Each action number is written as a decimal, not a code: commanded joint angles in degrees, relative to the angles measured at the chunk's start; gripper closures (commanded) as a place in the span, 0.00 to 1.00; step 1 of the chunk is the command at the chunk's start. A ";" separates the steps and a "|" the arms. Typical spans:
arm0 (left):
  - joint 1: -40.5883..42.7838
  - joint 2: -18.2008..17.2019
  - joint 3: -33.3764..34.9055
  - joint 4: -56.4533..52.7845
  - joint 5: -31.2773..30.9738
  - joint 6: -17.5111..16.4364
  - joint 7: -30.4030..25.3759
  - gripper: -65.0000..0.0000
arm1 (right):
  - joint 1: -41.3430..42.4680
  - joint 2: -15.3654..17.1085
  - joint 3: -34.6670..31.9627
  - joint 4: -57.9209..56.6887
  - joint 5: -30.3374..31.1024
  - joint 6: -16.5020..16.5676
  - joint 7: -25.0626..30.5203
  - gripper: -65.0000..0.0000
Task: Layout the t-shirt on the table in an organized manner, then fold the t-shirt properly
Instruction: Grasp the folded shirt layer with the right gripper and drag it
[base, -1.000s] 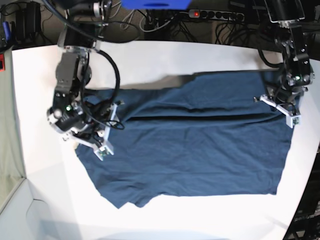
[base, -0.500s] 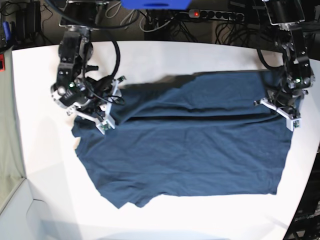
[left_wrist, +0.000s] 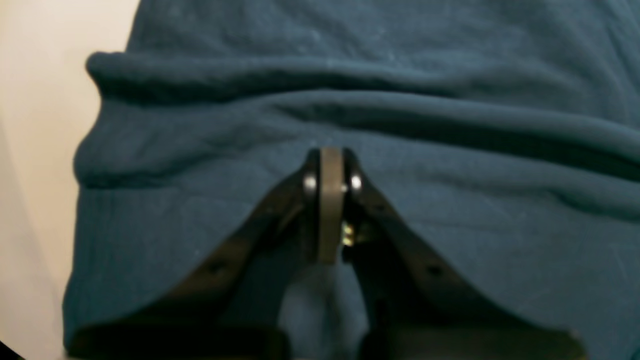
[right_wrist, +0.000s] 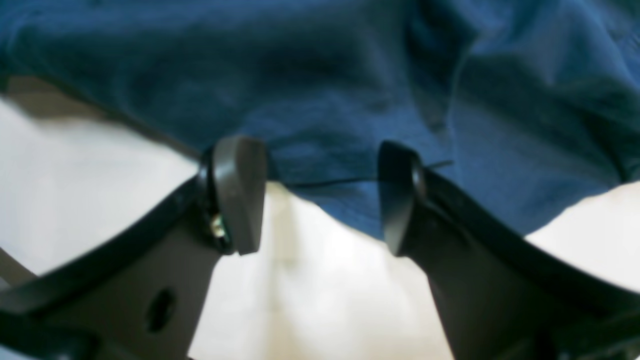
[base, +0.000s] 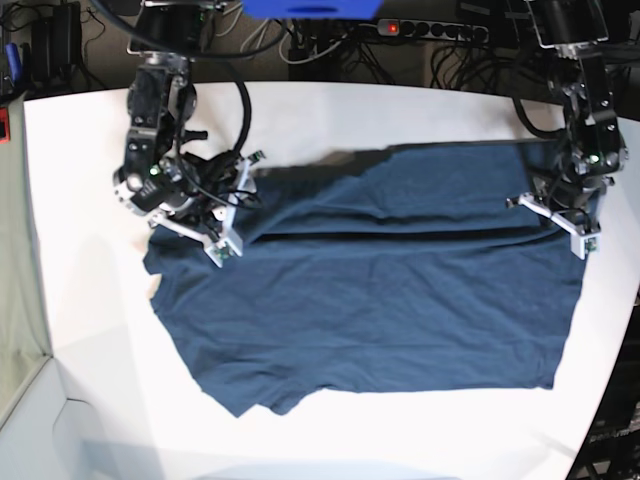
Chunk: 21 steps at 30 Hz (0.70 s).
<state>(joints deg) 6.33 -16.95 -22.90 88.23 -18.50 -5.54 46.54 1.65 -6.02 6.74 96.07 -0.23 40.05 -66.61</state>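
My left gripper (left_wrist: 330, 165) has its fingers pressed together, pinching nothing I can see, over the t-shirt (base: 380, 300); my right gripper (right_wrist: 320, 195) stands spread at the cloth's edge, holding nothing. The dark navy knit lies mostly flat, ridged by long soft folds. The smooth white table (base: 400, 110) runs bare beyond every hem.

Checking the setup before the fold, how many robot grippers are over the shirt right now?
2. The left gripper sits shut at the t-shirt's edge on the overhead picture's right side; the right gripper hangs open over the opposite end.
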 joint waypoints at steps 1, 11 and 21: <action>-0.57 -0.68 -0.27 0.79 -0.18 0.22 -0.79 1.00 | 1.29 -0.09 -0.02 -0.03 0.54 -0.05 1.60 0.51; -0.75 -0.68 -0.27 0.79 -0.18 0.22 -0.79 1.00 | 2.53 -0.09 -0.02 -3.90 0.63 -0.05 1.77 0.75; -1.01 -0.76 -0.27 -1.06 -0.09 0.22 -0.79 1.00 | 3.32 0.09 -0.11 -3.81 0.63 -0.05 1.33 1.00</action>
<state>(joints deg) 6.00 -16.97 -22.90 86.54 -18.48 -5.54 46.48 4.03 -6.00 6.72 91.11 -0.19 40.05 -65.93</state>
